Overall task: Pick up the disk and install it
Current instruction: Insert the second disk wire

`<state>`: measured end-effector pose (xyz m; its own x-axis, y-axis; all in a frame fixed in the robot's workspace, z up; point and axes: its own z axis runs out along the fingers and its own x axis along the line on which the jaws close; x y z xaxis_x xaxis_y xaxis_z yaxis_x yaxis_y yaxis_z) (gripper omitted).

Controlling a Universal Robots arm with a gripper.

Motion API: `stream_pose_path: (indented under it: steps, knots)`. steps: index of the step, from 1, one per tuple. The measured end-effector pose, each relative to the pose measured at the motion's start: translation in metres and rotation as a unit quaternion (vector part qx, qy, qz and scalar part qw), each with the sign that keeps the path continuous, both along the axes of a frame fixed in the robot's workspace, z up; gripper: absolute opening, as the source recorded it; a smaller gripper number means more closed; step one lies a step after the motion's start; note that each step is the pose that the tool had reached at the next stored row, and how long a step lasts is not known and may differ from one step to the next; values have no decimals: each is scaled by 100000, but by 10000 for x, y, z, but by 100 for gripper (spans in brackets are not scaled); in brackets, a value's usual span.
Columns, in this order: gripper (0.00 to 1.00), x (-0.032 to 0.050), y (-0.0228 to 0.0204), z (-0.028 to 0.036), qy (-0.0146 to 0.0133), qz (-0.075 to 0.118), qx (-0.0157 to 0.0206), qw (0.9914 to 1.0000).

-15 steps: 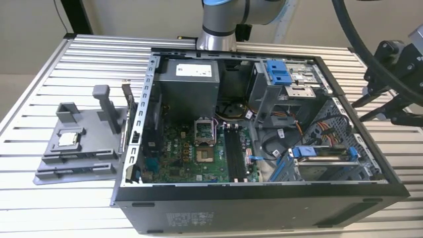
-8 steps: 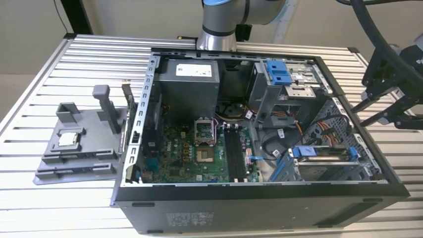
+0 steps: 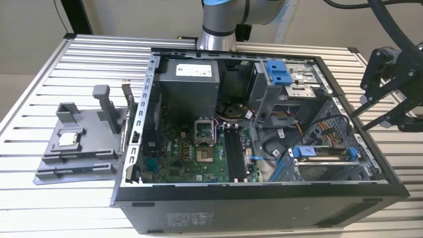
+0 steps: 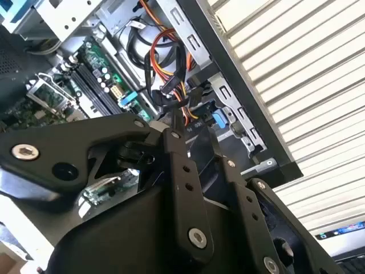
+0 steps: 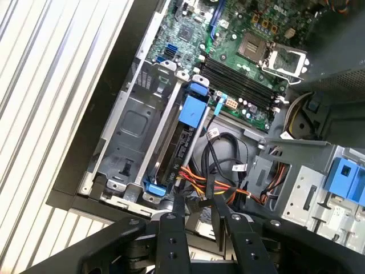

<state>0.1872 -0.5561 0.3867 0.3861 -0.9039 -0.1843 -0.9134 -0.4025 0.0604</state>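
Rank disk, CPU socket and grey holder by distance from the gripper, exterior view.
1. Disk, bay at the exterior view's right, nearest the gripper.
2. CPU socket, mid-motherboard.
3. Grey holder, outside the case, exterior view's left.

The computer case (image 3: 264,198) lay open on the slatted table (image 3: 59,208); a fixture block (image 3: 82,144) stood beside it — on the exterior view's left; the disk (image 3: 320,153) sat in the case's bay.

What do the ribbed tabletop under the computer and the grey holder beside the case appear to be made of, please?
The ribbed silver tabletop: probably aluminium, judging by its pale, evenly slotted surface with a dull metallic sheen. The grey block-shaped holder at the exterior view's left: likely matt plastic, uniform grey without glints, though painted metal cannot be excluded.
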Motion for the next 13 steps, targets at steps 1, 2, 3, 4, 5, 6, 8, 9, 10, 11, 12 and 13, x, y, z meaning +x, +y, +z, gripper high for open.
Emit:
stream_pose_path:
  steps: [1,2,3,4,5,6,8,9,10,11,12,13]
  knots:
    - [100,0,0,-1,2,676,-95,99998]
    - [100,-1,0,-1,3,1243,-174,99992]
    - [100,-1,0,-1,3,1855,-239,99983]
    - [100,-1,-1,-1,1,2406,-267,99971]
    - [100,-1,-3,0,-2,2908,-290,99957]
    - [100,-1,-4,0,-3,3397,-297,99942]
    - [100,-1,-8,0,-21,4382,-301,99903]
    - [100,-1,-11,-1,-43,4860,-295,99881]
    - [100,-1,-17,0,-70,5291,-300,99859]
    - [100,-8,-20,-1,-200,5519,-308,99847]
    - [100,-19,-20,-3,-445,5632,-328,99840]
    - [100,-26,-22,-5,-846,5819,-356,99826]
